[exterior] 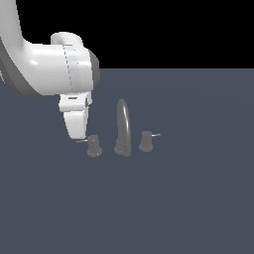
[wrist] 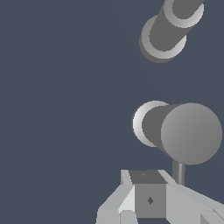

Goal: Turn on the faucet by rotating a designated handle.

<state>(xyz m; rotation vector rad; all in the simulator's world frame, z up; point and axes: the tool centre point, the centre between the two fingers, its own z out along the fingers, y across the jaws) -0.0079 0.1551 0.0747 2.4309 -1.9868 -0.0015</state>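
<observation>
The dark grey faucet stands mid-floor with its tall arched spout [exterior: 123, 128] between two stubby knobs. The designated handle [exterior: 94, 146] is the knob on the exterior view's left, and its thin pale lever rod [exterior: 81, 141] points away from the spout. My white gripper [exterior: 80, 136] hangs fingers-down just above and beside that rod, shut, with nothing held. In the wrist view the handle [wrist: 183, 131] fills the middle, its rod [wrist: 178, 171] runs down to my gripper [wrist: 148, 178], and the fingertips sit right next to the rod. I cannot tell whether they touch.
The twin knob [exterior: 146, 141] with its lever pointing to the exterior view's right stands on the far side of the spout. A round grey faucet part [wrist: 168, 30] shows beyond the handle in the wrist view. The flat slate-blue floor [exterior: 173, 208] spreads all around.
</observation>
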